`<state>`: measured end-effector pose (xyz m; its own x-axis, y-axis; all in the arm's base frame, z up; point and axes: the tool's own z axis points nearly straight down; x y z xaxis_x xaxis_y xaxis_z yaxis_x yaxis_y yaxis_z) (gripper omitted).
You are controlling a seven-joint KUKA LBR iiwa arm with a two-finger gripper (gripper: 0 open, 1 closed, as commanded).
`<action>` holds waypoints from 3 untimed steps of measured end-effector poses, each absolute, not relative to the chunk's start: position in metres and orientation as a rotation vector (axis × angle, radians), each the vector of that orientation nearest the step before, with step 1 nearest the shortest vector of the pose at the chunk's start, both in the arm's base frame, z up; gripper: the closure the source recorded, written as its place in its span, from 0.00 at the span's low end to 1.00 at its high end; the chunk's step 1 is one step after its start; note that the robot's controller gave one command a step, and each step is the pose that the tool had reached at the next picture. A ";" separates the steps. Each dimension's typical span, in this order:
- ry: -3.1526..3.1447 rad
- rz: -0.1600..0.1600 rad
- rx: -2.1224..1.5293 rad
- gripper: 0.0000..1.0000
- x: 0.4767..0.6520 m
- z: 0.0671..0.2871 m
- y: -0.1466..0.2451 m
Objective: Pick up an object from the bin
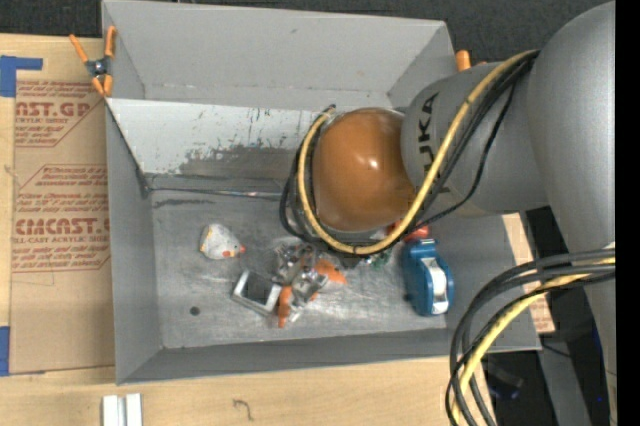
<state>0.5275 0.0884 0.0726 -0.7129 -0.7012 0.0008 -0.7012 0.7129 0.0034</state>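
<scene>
Bin floor [175, 284]: bare along its left side and near-left corner. Obstacles: white-and-orange lump [220, 241] left of centre; heap of small silver and orange things [285, 286] at centre, near the lump; blue case [427, 282] at right. Orange wrist cover [360, 169] overhangs the centre-right floor

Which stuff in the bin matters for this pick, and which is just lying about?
In play: claw, over the small orange-and-grey heap mid-bin; bin.
Lying about: white-and-orange lump at left; silver square piece beside the heap; blue case at right.
</scene>
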 end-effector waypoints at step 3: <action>-2.903 -0.005 1.188 1.00 0.526 0.106 0.089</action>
<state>0.5255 0.0887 0.1062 -0.7130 -0.7011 0.0034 -0.7011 0.7131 0.0050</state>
